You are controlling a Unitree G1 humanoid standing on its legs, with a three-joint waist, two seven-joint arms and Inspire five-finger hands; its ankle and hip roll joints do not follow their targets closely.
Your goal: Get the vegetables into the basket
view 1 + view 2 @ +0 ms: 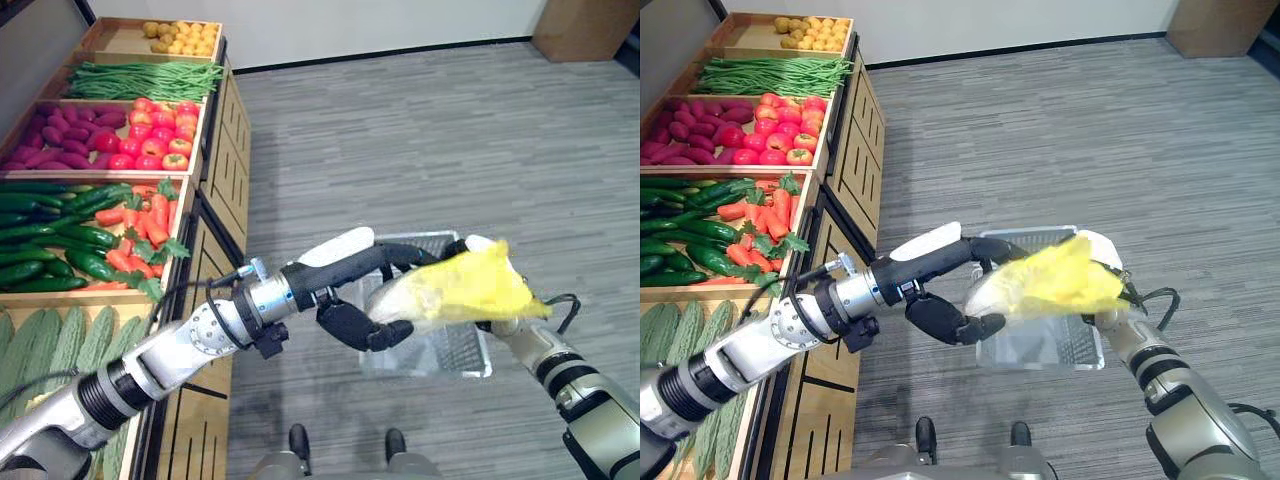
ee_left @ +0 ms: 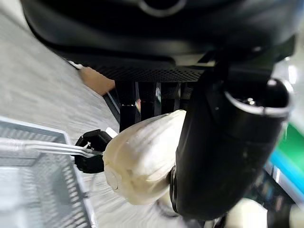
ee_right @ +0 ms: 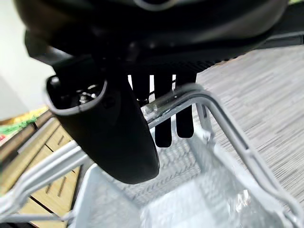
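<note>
A Chinese cabbage with a white stalk end and yellow leaves hangs over the wire basket. My left hand is shut on its stalk end, fingers curled on top and the black thumb beneath. The left wrist view shows the pale stalk end pinched against the thumb. The leaves mostly hide my right hand. In the right wrist view its fingers curl round the basket's metal handle, holding the basket off the floor.
A wooden produce stand runs along my left with crates of carrots, cucumbers, tomatoes, green beans and pale gourds. Grey floor spreads to the right.
</note>
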